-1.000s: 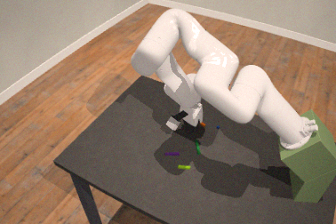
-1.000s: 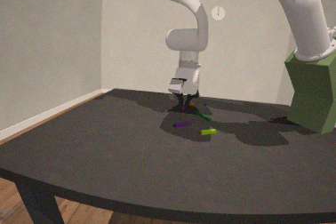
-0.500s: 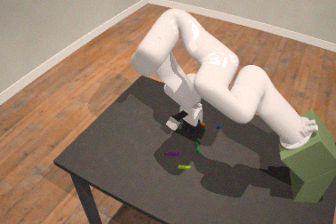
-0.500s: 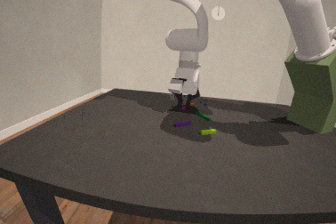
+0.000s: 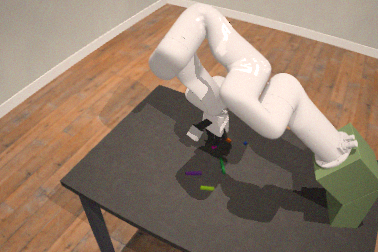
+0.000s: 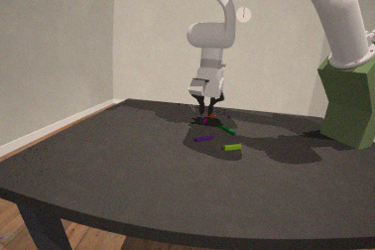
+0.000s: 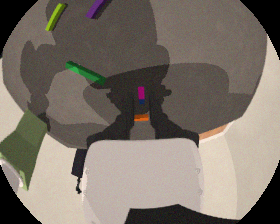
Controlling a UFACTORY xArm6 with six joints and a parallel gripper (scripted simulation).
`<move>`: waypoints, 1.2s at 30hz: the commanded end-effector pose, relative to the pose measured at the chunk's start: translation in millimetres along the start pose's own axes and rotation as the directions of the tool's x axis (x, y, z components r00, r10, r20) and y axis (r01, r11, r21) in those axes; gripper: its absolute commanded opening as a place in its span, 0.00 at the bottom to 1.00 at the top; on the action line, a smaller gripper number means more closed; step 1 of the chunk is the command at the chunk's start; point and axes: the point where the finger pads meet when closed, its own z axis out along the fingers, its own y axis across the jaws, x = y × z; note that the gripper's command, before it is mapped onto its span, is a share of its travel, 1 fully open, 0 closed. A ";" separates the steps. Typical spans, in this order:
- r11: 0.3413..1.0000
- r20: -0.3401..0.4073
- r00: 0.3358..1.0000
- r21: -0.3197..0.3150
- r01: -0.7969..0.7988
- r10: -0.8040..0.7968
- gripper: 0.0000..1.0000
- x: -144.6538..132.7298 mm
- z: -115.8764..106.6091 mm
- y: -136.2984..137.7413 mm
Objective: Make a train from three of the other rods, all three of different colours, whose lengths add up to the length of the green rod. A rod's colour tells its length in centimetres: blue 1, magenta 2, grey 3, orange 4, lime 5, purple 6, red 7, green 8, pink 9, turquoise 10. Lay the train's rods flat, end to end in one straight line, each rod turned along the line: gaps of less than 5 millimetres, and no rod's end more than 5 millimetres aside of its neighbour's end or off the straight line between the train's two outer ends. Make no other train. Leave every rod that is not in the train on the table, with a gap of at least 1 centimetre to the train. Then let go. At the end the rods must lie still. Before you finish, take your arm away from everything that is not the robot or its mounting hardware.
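Magenta rod (image 5: 214,147) (image 6: 204,121) (image 7: 141,92), towards the worktop's far edge; a blue rod (image 7: 141,101) at its end, contact unclear. Gripper (image 5: 218,144) (image 6: 206,112) (image 7: 141,98): fingers parted slightly around the blue piece, gripping nothing. Probable hazard: narrow clearance; a sideways lift could knock the pair crooked. Orange rod (image 5: 229,139) (image 6: 211,116) (image 7: 141,118): close by, liable to breach the required gap. Lime rod (image 5: 207,188) (image 6: 232,147) (image 7: 56,17): nearer the front edge, unplaced; pressed in askew, it may shunt both.
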 end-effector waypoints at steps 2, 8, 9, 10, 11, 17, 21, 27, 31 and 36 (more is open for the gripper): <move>1.000 -0.001 1.000 0.001 0.000 0.000 0.24 0.5 -25.4 0.8; 1.000 -0.001 1.000 0.001 0.000 0.000 0.24 0.4 -52.4 0.8; 1.000 -0.001 1.000 0.001 0.000 0.000 0.24 0.4 -55.3 0.8; 1.000 -0.001 1.000 0.001 0.000 0.000 0.24 0.4 -57.6 0.8; 1.000 -0.001 1.000 0.001 0.000 0.000 0.24 0.4 -59.4 0.8; 1.000 -0.001 1.000 0.001 0.000 0.000 1.00 0.4 -62.2 0.8; 1.000 -0.001 1.000 0.001 0.000 0.000 1.00 0.4 -62.2 0.8; 1.000 -0.001 1.000 0.001 0.000 0.000 1.00 0.4 -62.2 0.8; 1.000 -0.001 1.000 0.001 0.000 0.000 1.00 0.4 -62.2 0.8; 1.000 -0.001 1.000 0.001 0.000 0.000 1.00 0.4 -62.2 0.8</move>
